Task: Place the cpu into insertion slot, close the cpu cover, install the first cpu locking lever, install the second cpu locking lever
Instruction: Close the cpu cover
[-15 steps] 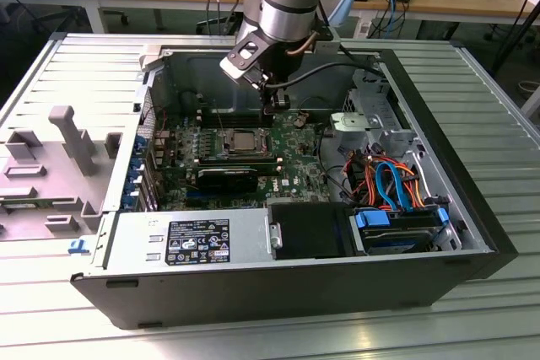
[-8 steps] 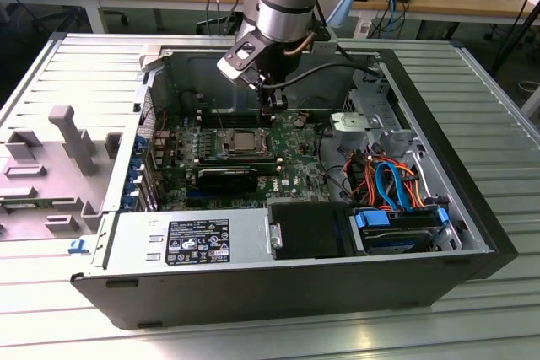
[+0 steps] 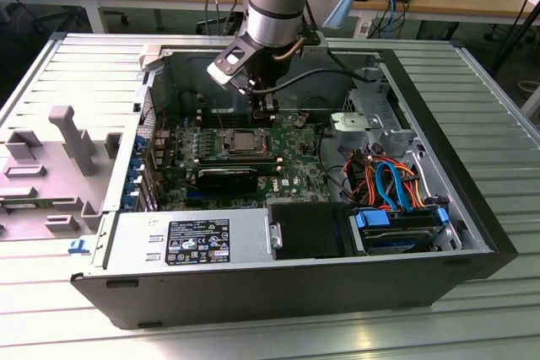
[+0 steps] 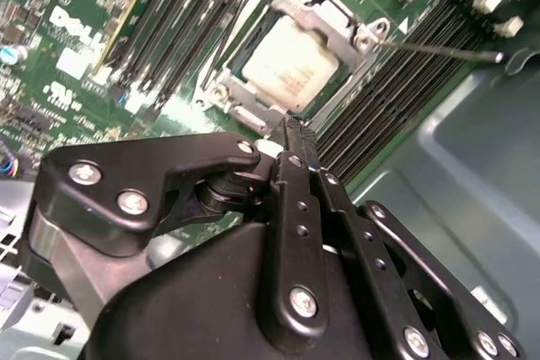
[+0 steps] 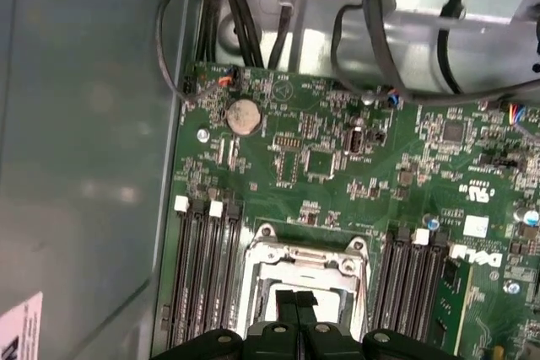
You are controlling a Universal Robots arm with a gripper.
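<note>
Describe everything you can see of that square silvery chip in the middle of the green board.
The cpu is a flat square chip with a pale, silvery-grey metal top bearing faint print. It lies flat in the insertion slot on the green board. The silver cpu cover is down over its edges, so its top shows through the cover's window. Black memory slots run along two sides. The tool, shut, hangs close by the socket's edge, off the chip's top.
</note>
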